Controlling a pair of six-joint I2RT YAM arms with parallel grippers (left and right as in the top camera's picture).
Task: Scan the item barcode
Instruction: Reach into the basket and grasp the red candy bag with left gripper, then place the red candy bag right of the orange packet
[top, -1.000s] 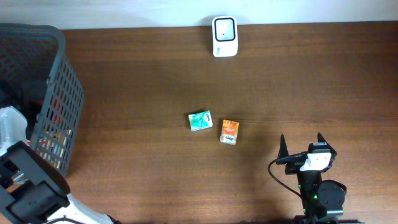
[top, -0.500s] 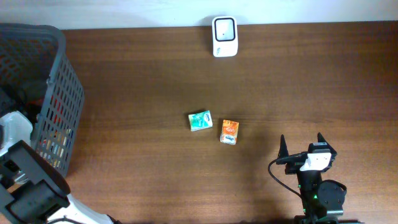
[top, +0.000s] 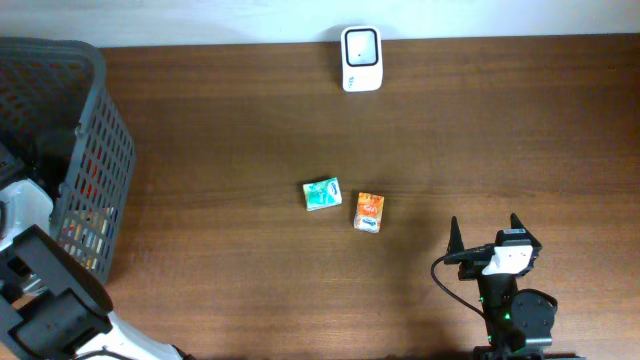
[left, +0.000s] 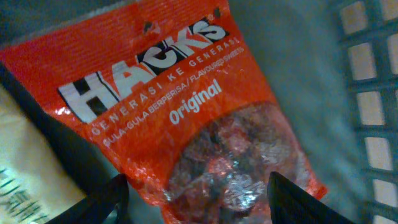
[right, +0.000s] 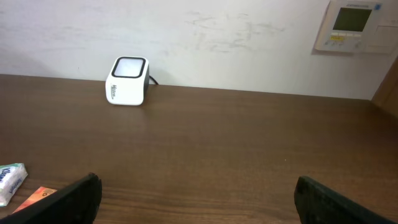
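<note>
A red Hacks candy bag (left: 186, 112) lies inside the dark mesh basket (top: 100, 150), filling the left wrist view. My left gripper (left: 199, 199) is open, and its two dark fingertips (left: 109, 196) straddle the bag's lower end. From overhead the left gripper is seen reaching into the basket. The white barcode scanner (top: 360, 58) stands at the table's far edge and also shows in the right wrist view as the scanner (right: 127, 81). My right gripper (top: 484, 228) rests open near the front right with nothing between its fingers.
A green packet (top: 322, 194) and an orange packet (top: 368, 212) lie mid-table. A pale package (left: 25, 168) sits beside the candy bag. The basket's grid wall (left: 373, 93) stands close on the right of the left gripper.
The white part of my left arm has shifted slightly toward the front at the basket's edge. The right arm and the packets on the table have not moved.
</note>
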